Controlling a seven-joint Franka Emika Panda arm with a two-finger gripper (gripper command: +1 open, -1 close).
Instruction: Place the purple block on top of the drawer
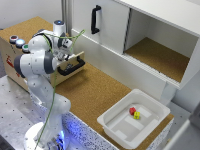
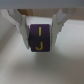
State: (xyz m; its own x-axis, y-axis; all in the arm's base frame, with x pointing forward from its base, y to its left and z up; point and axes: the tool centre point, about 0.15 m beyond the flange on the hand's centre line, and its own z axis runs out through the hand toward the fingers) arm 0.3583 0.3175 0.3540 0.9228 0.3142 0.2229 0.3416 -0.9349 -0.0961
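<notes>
In the wrist view my gripper (image 2: 40, 44) is shut on the purple block (image 2: 39, 38), a cube with yellow letters, held between both fingers (image 2: 20, 27) above a pale, blurred surface. In the exterior view the gripper (image 1: 65, 54) hangs at the exterior view's left, over the drawer unit (image 1: 30, 27), a light-wood box with a cork-brown top. Its pull-out drawer with the black bar handle (image 1: 70, 67) stands pulled out just below the hand. Round coloured buttons (image 1: 19, 43) sit on the unit's near corner. The arm hides the block in the exterior view.
A large white cabinet (image 1: 115, 30) with a vertical black handle (image 1: 95, 19) and an open compartment (image 1: 160, 55) stands behind. A white tray (image 1: 117, 127) at the front right holds a red piece (image 1: 132, 110) and a yellow piece (image 1: 136, 115). A cork mat (image 1: 95, 90) covers the table.
</notes>
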